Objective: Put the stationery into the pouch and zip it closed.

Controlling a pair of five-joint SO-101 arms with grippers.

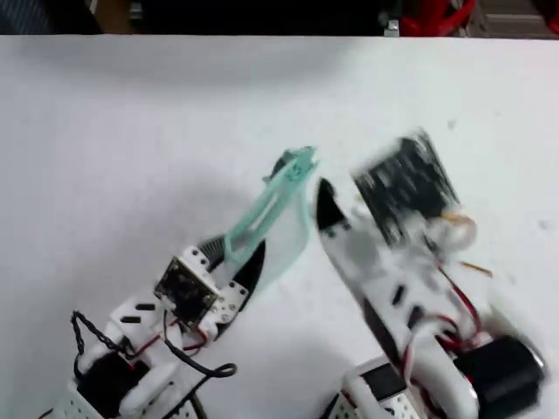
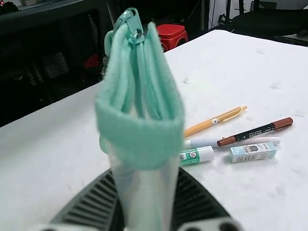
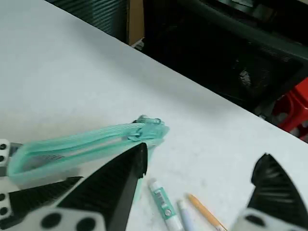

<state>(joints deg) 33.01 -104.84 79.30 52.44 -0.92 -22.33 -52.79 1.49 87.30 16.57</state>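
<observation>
While your left arm (image 1: 131,349) sits at the near edge of the white worktop (image 1: 131,131), its jaws are pinched on the pouch (image 1: 275,218), gripping it by one end of its clear body. From that wrist view the pouch (image 2: 139,120) stands straight out from the jaws, edge-on, with its mint-green zip band folded over the top and the zip pull (image 2: 131,21) at the far end. You cannot tell from these views whether the zip is drawn open or shut.

Your right arm (image 1: 393,288) lies alongside, and its jaws are spread wide with nothing between them. One black tip is just beside the pouch near the zip-pull end, and the other is well off to the side.

None of the stationery is in the pouch. It lies loose on the worktop beyond it, close together:
- an orange pen (image 2: 216,120)
- a brown marker (image 2: 255,132)
- a white pen (image 2: 202,143) just beside the marker
- a small green-and-white tube (image 2: 195,155)
- a small pale boxed item (image 2: 252,151), nearest the marker's end

From the right wrist view, the tube (image 3: 161,199), the white pen (image 3: 185,216) and the orange pen (image 3: 207,214) lie on the worktop in the gap between the spread jaws. The pouch (image 3: 82,147) and its zip pull (image 3: 147,122) sit just past one black tip.
</observation>
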